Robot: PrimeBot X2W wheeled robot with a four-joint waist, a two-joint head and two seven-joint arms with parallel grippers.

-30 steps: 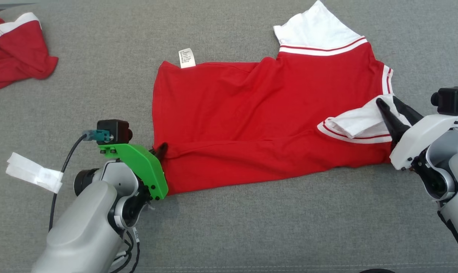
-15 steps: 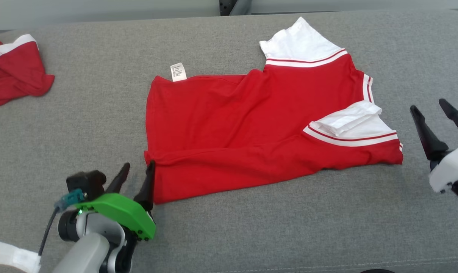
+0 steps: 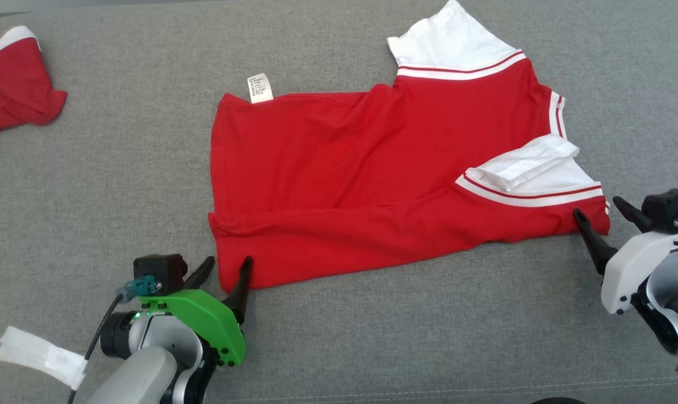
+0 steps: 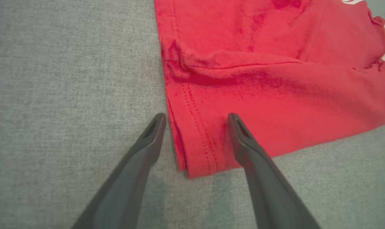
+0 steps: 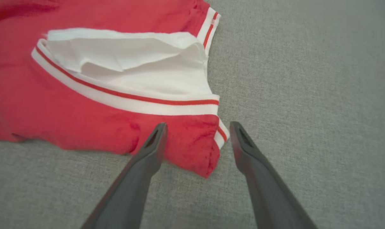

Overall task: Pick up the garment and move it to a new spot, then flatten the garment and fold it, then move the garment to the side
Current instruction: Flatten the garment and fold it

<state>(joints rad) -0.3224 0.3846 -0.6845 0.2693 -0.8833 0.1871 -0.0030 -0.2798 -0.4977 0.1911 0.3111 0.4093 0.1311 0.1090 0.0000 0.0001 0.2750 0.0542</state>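
Grey woven surface (image 3: 372, 336) is stretching under everything. On it the red shirt (image 3: 344, 168) with white sleeves is lying flat ahead of both grippers. The left gripper (image 3: 229, 261) is standing wide open, straddling the hem corner. The right gripper (image 3: 596, 206) is gaping too, straddling the sleeve-side corner. The white care label (image 3: 260, 88) is poking out far beyond the left fingers.

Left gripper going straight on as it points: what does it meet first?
Probably the red shirt: its hem corner lies between the open fingers of the left gripper, height unclear.

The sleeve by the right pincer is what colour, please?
The sleeve is white, with a red-striped white band; best in the right wrist view.
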